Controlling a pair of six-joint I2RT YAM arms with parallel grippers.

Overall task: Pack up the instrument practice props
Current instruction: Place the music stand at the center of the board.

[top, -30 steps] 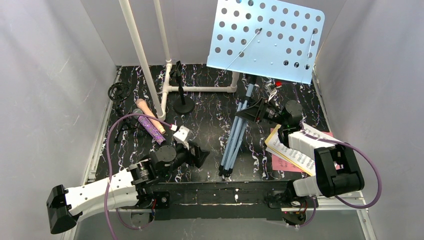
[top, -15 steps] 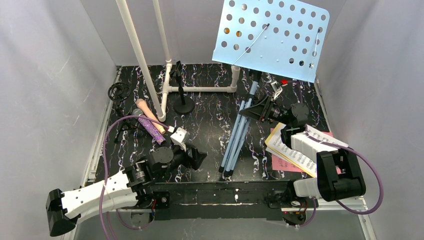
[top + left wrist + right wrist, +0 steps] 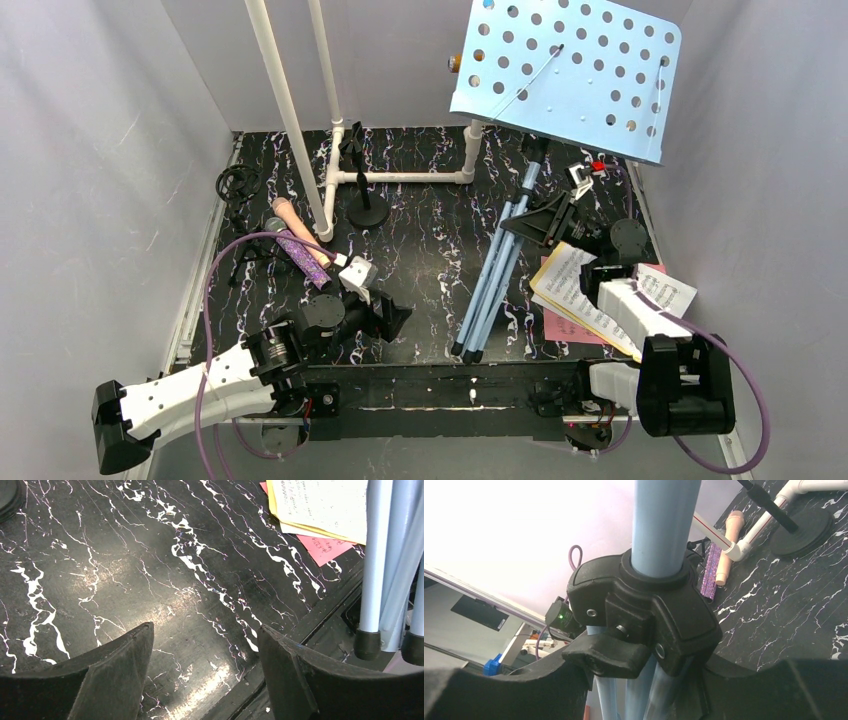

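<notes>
near the worktop (image 3: 430, 250) edge we log sheet-music pages (image 3: 575, 295), print unreadable; left pincer (image 3: 205, 635) open, right pincer (image 3: 557, 222) clamps music rack (image 3: 570, 75).

The right gripper (image 3: 562, 226) grips the black plastic collar (image 3: 538, 218) of a tilted light-blue perforated music rack (image 3: 570, 75), folded legs held above the black marbled table (image 3: 420, 250) beside cream and pink sheet-music pages (image 3: 565, 287).

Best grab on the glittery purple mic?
Probably the glittery purple microphone mid-handle, with the left pincer coming straight down and closing across its width. It lies flat with the pink microphone close alongside, leaving little side room.
</notes>
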